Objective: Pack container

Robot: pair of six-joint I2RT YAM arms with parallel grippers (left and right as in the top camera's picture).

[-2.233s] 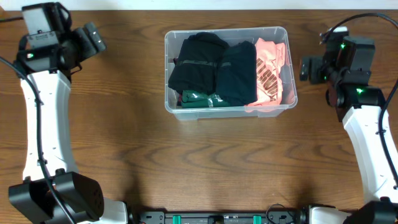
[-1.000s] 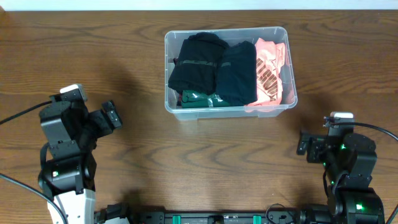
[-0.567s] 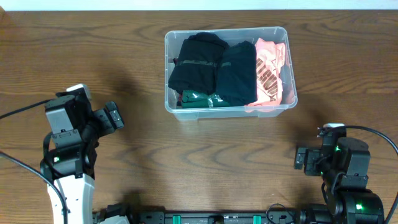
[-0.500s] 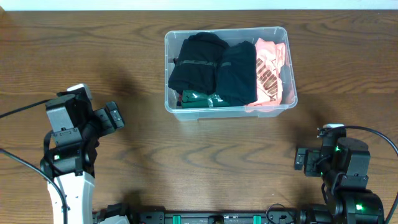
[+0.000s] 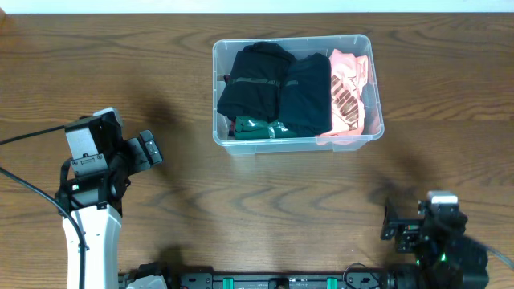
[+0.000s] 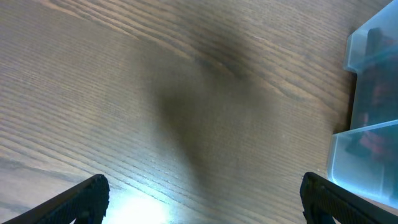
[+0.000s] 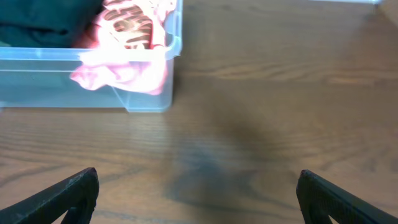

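Container (image 5: pixel 241 143) of folded clothes (image 5: pixel 257 80) on brown wood table (image 5: pixel 241 209), left gripper (image 6: pixel 202 199) and right gripper (image 7: pixel 196 193) spread wide, holding nothing.

Dark wood-grain table (image 5: pixel 265 197) under soft, glary light

The left pincer (image 5: pixel 148 151) is wide open, with its two fingers (image 6: pixel 87 194) far apart. The right pincer (image 5: pixel 392 229) is wide open too. The left arm (image 5: pixel 90 237) sits behind its pincer, and the right arm (image 5: pixel 446 250) behind its own.
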